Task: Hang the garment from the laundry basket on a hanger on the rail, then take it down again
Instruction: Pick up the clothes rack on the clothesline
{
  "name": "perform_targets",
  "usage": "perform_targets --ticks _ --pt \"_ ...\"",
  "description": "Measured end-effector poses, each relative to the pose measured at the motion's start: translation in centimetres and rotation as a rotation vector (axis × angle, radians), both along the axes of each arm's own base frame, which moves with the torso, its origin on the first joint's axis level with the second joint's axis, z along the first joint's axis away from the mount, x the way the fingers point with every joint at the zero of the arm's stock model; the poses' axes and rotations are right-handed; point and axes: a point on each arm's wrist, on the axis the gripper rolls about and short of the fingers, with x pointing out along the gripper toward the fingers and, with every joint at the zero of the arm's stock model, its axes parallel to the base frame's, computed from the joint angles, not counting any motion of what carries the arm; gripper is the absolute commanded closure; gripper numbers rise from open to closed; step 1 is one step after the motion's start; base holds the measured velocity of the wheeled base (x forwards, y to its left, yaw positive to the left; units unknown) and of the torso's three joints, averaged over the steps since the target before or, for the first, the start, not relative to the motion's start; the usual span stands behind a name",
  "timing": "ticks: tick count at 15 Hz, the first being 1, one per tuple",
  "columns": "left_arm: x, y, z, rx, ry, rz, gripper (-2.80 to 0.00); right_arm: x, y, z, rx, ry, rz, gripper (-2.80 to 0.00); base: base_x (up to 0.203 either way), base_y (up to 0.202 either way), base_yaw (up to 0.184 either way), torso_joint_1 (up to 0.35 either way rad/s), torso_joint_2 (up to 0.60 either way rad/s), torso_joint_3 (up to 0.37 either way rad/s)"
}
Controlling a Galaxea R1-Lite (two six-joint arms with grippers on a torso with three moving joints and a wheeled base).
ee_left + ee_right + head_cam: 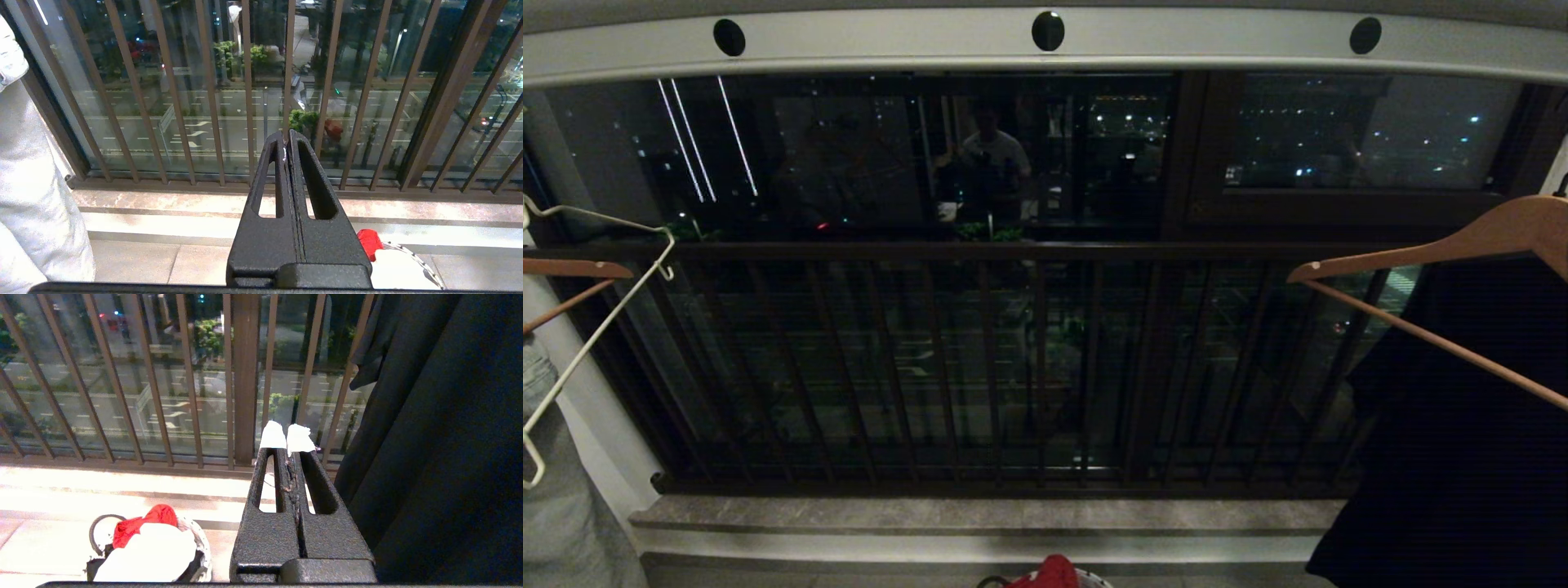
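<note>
The pale rail (890,45) with round black holes runs across the top of the head view. A thin white wire hanger (605,327) hangs tilted at the far left. On the floor below, the white garment (147,551) fills the laundry basket (202,547), beside a red cloth (143,522). In the left wrist view the garment (400,269) and the basket's rim (425,265) show at one edge. My left gripper (287,136) is shut and empty, facing the balcony bars. My right gripper (287,435), with white-taped tips, is also shut and empty. Neither arm shows in the head view.
Brown wooden hangers hang at the left (572,268) and right (1462,237); the right one carries a black garment (1462,425) close beside my right gripper. The dark barred balcony railing (1013,359) stands ahead above a stone ledge (980,514). A pale cloth (32,204) hangs at the left.
</note>
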Motion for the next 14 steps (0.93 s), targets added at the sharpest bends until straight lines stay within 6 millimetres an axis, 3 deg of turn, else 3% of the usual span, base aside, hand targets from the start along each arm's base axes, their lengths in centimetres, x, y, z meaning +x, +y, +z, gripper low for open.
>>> perform_targets --ticks 14 --pt "0.0 0.0 0.0 0.0 0.0 0.0 0.0 0.0 0.0 0.0 0.0 0.0 0.0 0.0 0.0 0.0 0.0 0.0 0.0 0.0"
